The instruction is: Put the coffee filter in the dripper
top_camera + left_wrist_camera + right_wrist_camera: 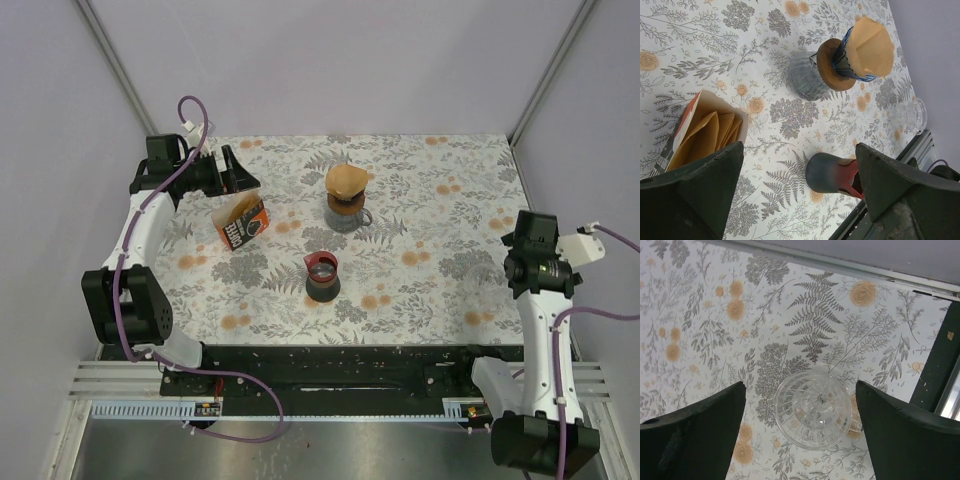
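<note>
**Both grippers wide open, empty; filter in dripper**

Top: I see the filter (346,178) seated in the dripper (346,201) mid-table, cone axis upright, mouth up.
Left wrist: left gripper (797,150) fully spread, holding nothing, box (705,130) near one finger.
Right wrist: right gripper (800,385) spread wide, empty, above a glass cup (812,407).

The flower-printed table (440,200) carries four things; the open filter box (705,130) lies just beside one finger of my left claw (799,147); the dark, red-lined cup (827,172) stands near the other finger; the grey ribbed carafe (805,75) stands farther ahead; a clear ribbed glass (813,408) sits below my right claw (800,385), between its fingers.
</note>
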